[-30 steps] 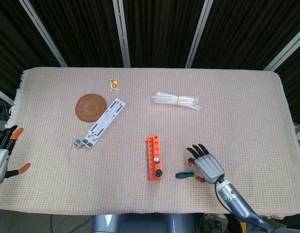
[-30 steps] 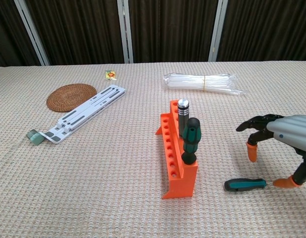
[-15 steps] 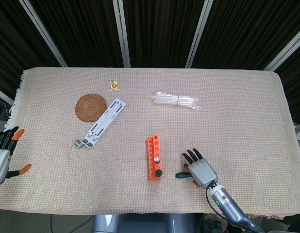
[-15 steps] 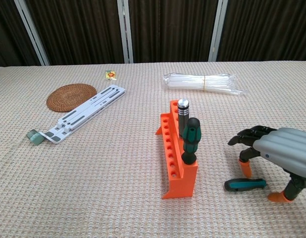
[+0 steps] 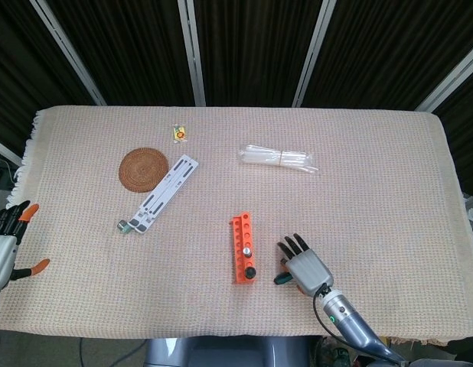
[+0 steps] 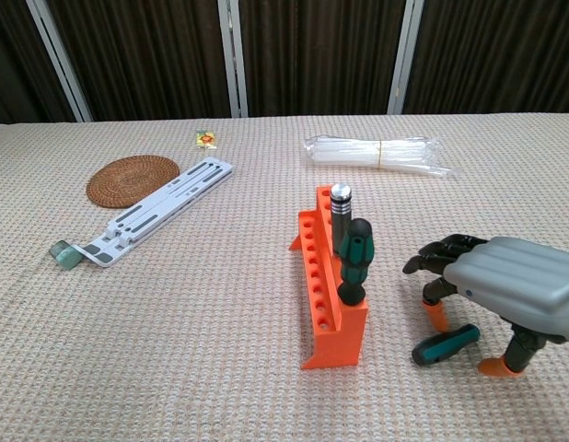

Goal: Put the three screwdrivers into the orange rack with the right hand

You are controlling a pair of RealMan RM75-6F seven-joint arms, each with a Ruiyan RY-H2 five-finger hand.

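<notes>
The orange rack [image 5: 241,243] [image 6: 318,285] stands near the table's front middle. Two screwdrivers stand upright at its near end: a silver-handled one [image 6: 341,214] and a green-and-black one [image 6: 354,262]. The third screwdriver [image 6: 446,343] [image 5: 281,279], with a teal handle, lies on the cloth just right of the rack. My right hand [image 5: 301,266] [image 6: 502,285] arches over it, with an orange fingertip [image 6: 437,318] behind the handle and the thumb tip in front of it. No grip on it shows. My left hand [image 5: 3,245] hangs open at the table's left edge.
At the back left are a round woven coaster [image 5: 143,168] and a white slotted bracket [image 5: 161,191]. A clear plastic packet [image 5: 278,158] lies at the back middle. A small sweet wrapper [image 5: 179,133] lies near the far edge.
My right hand has slid left and slightly back toward me until it covers the teal screwdriver. The screwdriver has turned slightly. The left hand has barely moved.
</notes>
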